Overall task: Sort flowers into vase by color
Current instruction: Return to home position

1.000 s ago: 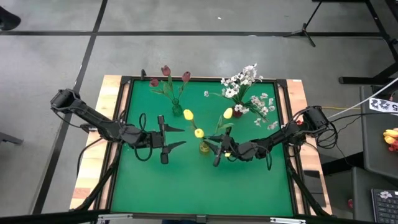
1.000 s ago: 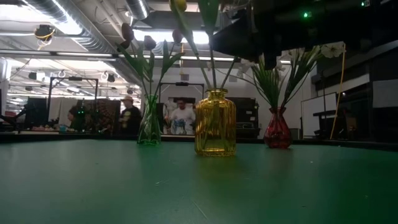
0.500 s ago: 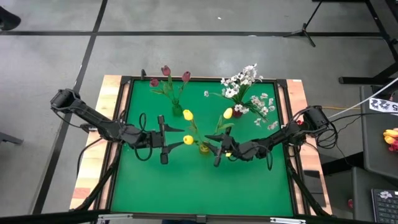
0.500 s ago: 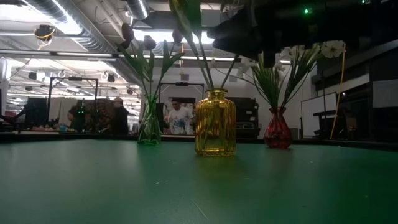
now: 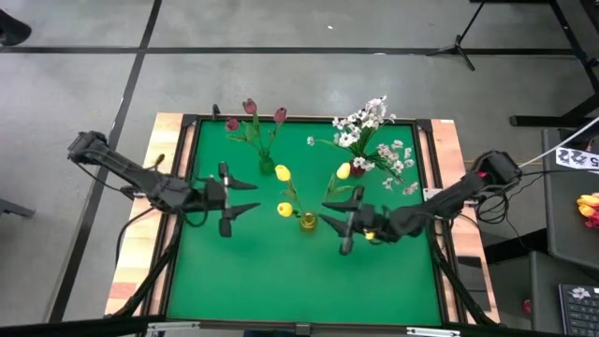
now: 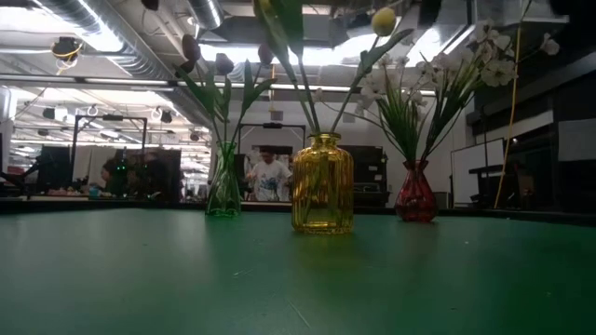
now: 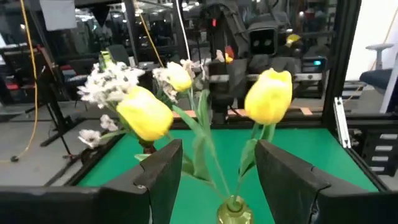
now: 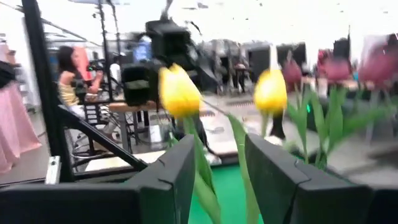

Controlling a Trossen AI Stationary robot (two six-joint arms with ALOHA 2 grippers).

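Green-topped bench (image 5: 281, 271); at frame centre, yellow glass vase (image 5: 307, 222) holds yellow tulips (image 5: 283, 173); left end effector (image 5: 251, 196) and right end effector (image 5: 326, 210) flank it, both spread open, empty; retract each outward, clear of stems.

Desk (image 5: 281, 271): a matt green, felt-like covering, bordered along its sides by pale bare wood. Yellow vase (image 6: 322, 186), green vase (image 6: 223, 191) and red vase (image 6: 415, 197): glossy, translucent tinted glass, the yellow one ribbed. Yellow tulips (image 7: 268, 96): smooth, softly matt petals on green stems; fingers (image 7: 165, 171) of the left pincer (image 7: 217, 149): dark, smooth and matt, plastic-looking.
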